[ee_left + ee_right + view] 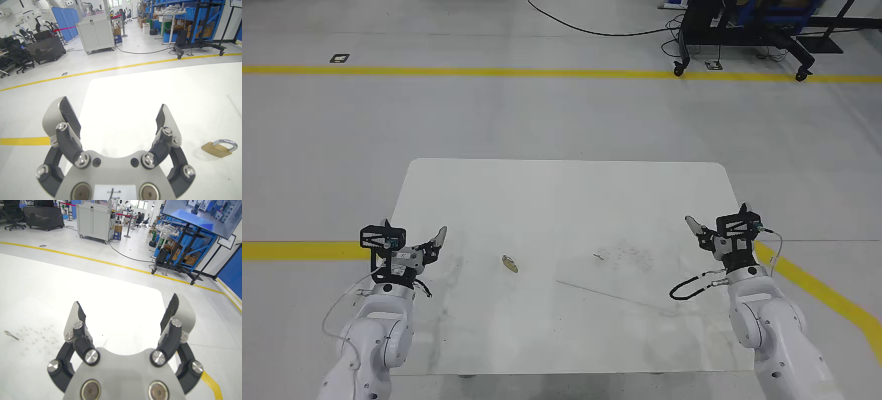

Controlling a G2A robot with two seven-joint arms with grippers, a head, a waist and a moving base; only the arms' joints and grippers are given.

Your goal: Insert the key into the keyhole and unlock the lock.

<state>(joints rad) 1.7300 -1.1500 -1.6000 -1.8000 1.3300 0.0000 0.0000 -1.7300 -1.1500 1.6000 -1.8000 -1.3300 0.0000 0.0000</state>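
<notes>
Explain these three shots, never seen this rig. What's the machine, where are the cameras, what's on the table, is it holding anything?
It is a two-armed robot at a white table. The top view looks down from a camera above the arms. The other two views come from a camera on each wrist, looking along that arm's own hand. The left hand and the right hand are both open and hold nothing. Two small things lie on the table: a brass padlock, flat, nearer the left arm, and a small metal key nearer the right arm. They lie apart, and neither is touched.
</notes>
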